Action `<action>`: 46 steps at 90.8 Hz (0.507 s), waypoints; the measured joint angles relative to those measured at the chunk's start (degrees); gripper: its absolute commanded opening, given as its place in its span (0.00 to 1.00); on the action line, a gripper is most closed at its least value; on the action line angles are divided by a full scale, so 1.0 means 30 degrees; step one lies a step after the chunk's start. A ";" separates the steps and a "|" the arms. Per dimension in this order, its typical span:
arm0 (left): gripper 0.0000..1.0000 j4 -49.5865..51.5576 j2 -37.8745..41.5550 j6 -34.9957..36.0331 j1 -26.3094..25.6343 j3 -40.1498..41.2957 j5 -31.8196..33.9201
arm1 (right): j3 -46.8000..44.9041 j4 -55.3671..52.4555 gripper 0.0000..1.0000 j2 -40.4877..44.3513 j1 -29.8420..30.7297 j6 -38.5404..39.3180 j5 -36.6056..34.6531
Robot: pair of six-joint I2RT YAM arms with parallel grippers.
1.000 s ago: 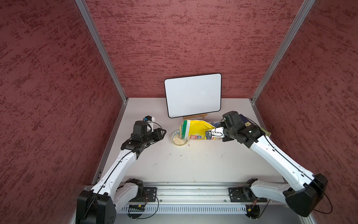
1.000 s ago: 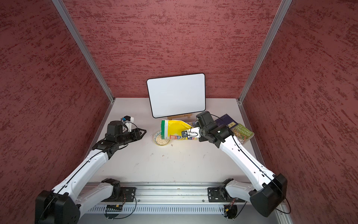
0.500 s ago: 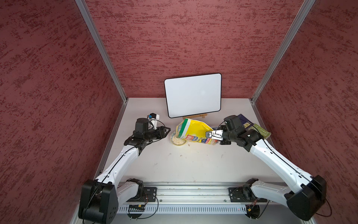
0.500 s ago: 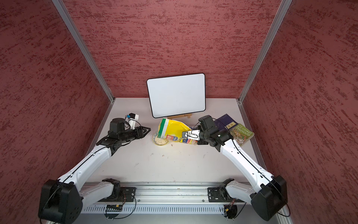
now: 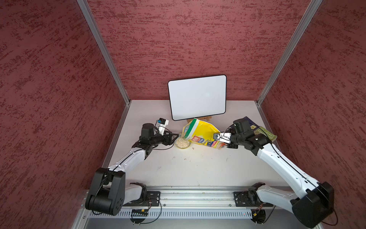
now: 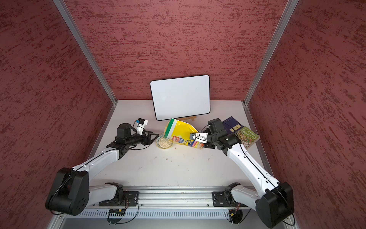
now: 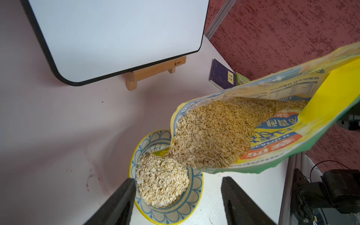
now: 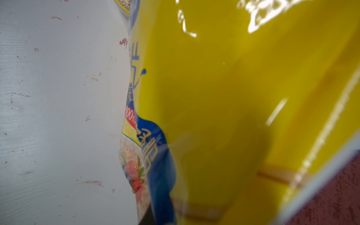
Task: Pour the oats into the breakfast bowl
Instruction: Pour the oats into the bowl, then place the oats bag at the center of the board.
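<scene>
Right claw (image 5: 218,139) clamped on base of oat pouch (image 5: 200,131), tipped mouth-down over breakfast bowl (image 7: 193,196) on counter (image 5: 198,168), oats (image 7: 155,187) heaped inside; left claw (image 7: 178,180) apart, flanking bowl; pouch likely soft, slumping, so base seam looks the best hold.

The green book (image 6: 248,137) reads "STOREY TREEHOUSE" in a top view — the number before it is unclear. The pouch (image 8: 214,87) bears "100%" on red beside Chinese characters. The easel (image 7: 155,71) stamp — too small to read.
</scene>
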State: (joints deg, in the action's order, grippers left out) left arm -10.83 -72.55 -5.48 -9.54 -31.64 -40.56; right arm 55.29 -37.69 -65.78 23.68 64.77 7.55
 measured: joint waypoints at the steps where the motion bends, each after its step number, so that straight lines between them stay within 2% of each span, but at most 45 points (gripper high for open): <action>1: 0.77 -0.0226 -0.0058 0.0080 0.0015 0.0146 -0.0080 | 0.0000 0.0000 0.00 0.0000 -0.0007 0.0000 0.0000; 16: 0.77 -0.3228 -0.0175 0.1406 0.0066 0.1588 -0.1734 | 0.0000 0.0015 0.00 0.0015 -0.0087 0.0015 0.0015; 29: 0.77 -0.5093 0.1166 0.2514 -0.0510 0.2346 -0.2637 | 0.0000 0.0022 0.00 0.0015 -0.0095 0.0051 0.0015; 46: 0.68 -0.4801 0.1559 0.3912 -0.2208 0.1464 -0.3082 | 0.0000 0.0029 0.00 0.0015 -0.0095 0.0058 0.0015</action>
State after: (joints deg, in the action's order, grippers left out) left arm -25.23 -67.88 6.26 -16.16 -27.24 -49.80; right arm 55.29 -37.60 -65.73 23.40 64.95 7.60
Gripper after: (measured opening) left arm 0.716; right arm 0.185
